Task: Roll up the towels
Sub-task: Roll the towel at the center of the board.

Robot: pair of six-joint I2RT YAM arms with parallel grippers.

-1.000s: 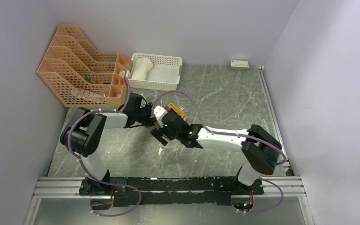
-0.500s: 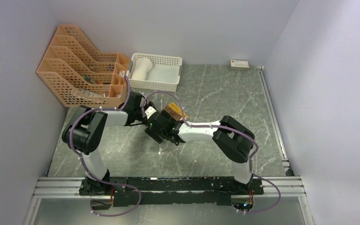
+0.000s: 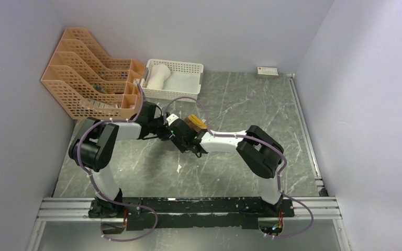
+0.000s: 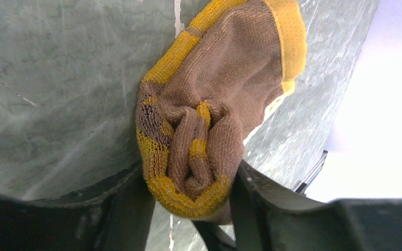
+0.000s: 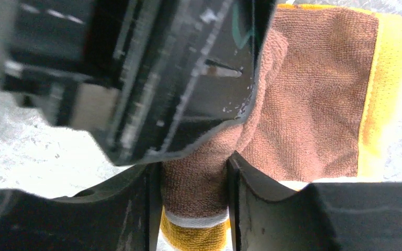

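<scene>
My left gripper [image 4: 191, 185] is clenched on the rolled end of the brown towel [image 4: 214, 104]. Its two fingers press either side of a tight bundle of folds edged in mustard yellow. The rest of the cloth trails away from the jaws and lies flat on the table [image 3: 241, 110]. I judge this grip is there to keep the started roll from springing open.

My right gripper [image 5: 193, 196] meets the same towel from the opposite side. Brown cloth fills the gap between its fingers, so I read it as closed on the fabric, just beside my left gripper (whose dark body blocks the upper left of my right wrist's view). Beyond the fingers, a flat brown panel with a yellow border is not yet rolled. Two grips this close together suggest that one pins the roll while the other feeds it more cloth.

From above, both wrists meet near the middle of the table, a little toward its left edge.

At the far edge, a white lattice basket [image 3: 180, 94] holds the cream towel [image 3: 157, 77], already rolled and lying at its left end. Orange file racks [image 3: 91, 78] fill the far-left corner, touching the basket. A small box [image 3: 267, 71] sits near the far-right corner.
</scene>
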